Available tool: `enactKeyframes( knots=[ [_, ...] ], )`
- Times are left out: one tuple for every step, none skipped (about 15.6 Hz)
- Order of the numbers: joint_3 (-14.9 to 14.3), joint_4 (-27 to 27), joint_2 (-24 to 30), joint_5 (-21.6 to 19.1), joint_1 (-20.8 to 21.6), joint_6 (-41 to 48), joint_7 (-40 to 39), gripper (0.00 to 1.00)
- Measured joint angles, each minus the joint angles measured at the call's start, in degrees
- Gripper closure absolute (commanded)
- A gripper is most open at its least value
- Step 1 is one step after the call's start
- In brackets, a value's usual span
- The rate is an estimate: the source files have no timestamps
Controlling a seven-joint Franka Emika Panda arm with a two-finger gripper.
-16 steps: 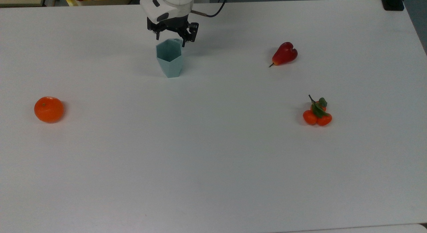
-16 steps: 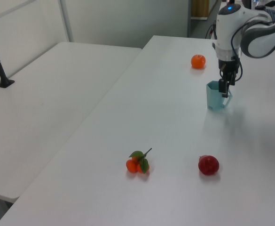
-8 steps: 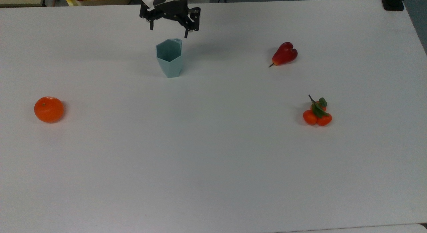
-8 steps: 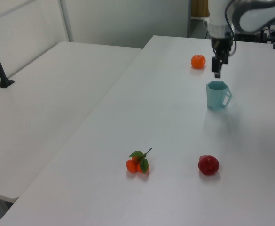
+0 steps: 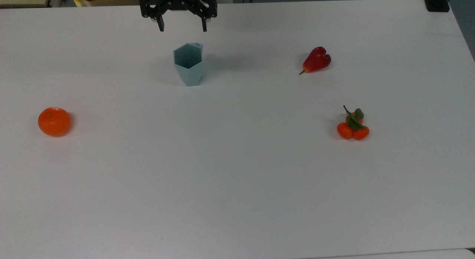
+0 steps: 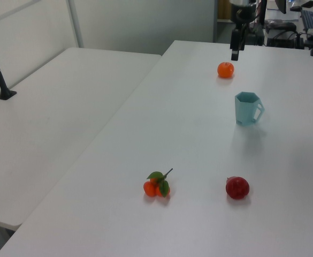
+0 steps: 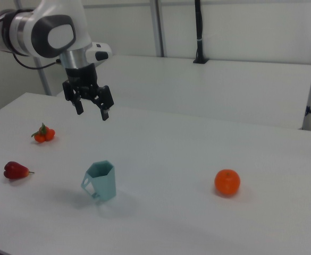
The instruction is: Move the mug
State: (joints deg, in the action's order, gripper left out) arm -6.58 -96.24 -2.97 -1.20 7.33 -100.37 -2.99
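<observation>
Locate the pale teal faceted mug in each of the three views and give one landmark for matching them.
Top view: the pale teal faceted mug stands upper centre, below the open gripper.
Left view: the mug is upper right, handle toward the left view's right.
Right view: the mug is lower left of centre.
Shared landmark: the round orange.

The pale teal faceted mug (image 5: 188, 64) (image 6: 246, 108) (image 7: 101, 181), hexagonal-rimmed and tapering to a narrow base, stood upright and free on the white tabletop (image 5: 237, 177), tab handle at its side.
</observation>
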Motion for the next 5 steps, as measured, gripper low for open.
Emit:
enactKeyframes(
  knots=[
    [0.07, 0.68, 0.05, 0.12, 0.05, 1.25, -0.12, 0.0],
    [0.16, 1.16, 0.16, 0.2, 0.07, 2.08, -0.12, 0.0],
    [0.22, 1.41, 0.32, 0.24, 0.07, 2.52, -0.12, 0.0],
    [0.25, 1.51, 0.49, 0.52, 0.07, 2.74, -0.12, 0.0],
    [0.25, 1.52, 0.63, 1.1, 0.06, 2.82, -0.12, 0.0]
  ],
)
